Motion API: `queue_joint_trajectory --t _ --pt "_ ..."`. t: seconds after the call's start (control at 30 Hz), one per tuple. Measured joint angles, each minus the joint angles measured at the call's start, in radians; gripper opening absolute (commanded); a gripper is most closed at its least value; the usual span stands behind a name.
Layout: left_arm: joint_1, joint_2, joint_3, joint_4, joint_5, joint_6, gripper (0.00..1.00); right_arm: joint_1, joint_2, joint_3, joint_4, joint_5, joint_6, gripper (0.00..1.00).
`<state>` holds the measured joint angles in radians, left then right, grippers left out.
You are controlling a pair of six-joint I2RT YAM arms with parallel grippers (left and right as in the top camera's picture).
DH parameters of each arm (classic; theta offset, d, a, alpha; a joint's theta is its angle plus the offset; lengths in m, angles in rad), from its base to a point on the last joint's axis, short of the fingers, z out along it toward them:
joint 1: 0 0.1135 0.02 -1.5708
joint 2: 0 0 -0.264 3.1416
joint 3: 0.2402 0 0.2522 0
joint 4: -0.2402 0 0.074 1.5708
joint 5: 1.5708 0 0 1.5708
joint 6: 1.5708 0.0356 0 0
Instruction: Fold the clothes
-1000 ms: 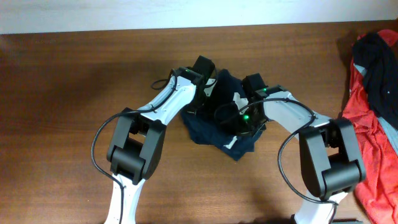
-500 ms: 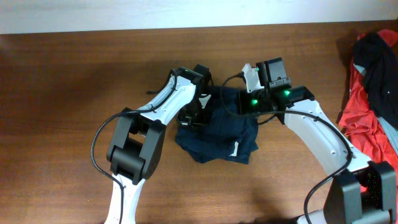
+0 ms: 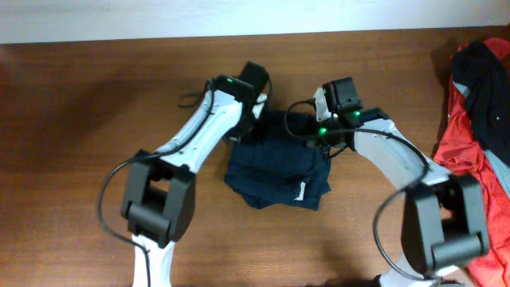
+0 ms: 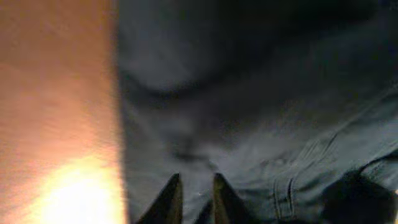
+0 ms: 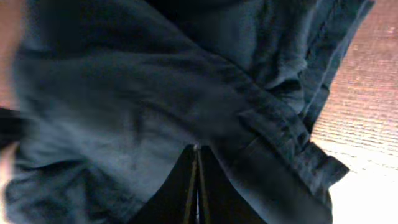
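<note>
The dark navy shorts [image 3: 279,169] lie bunched on the wooden table, with a small white tag [image 3: 301,191] at their near right. My left gripper [image 3: 249,119] is at their far left corner. In the left wrist view its fingertips [image 4: 196,182] stand a narrow gap apart over the navy fabric [image 4: 249,112], holding nothing. My right gripper [image 3: 309,131] is at the far right corner. In the right wrist view its fingers [image 5: 198,152] are pressed together on the fabric [image 5: 124,106].
A pile of red, black and grey garments [image 3: 478,151] lies at the table's right edge. Bare wooden table [image 3: 96,119] surrounds the shorts. The table's far edge meets a white wall just behind both arms.
The right gripper moved from the middle of the shorts to their far edge. The left gripper has since shifted slightly farther back.
</note>
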<state>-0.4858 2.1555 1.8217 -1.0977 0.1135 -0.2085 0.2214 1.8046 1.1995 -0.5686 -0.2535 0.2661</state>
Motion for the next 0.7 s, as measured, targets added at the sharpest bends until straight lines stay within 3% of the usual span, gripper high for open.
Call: queue_joint_trajectory --t 0.23,0.7 --pt "0.087 -0.011 0.01 0.048 -0.013 0.053 0.39 -0.016 0.091 -0.001 -0.007 0.019 0.0 0.04" --pt "0.154 0.183 0.01 -0.03 0.377 0.304 0.59 -0.021 0.091 -0.001 -0.026 0.029 0.0 0.04"
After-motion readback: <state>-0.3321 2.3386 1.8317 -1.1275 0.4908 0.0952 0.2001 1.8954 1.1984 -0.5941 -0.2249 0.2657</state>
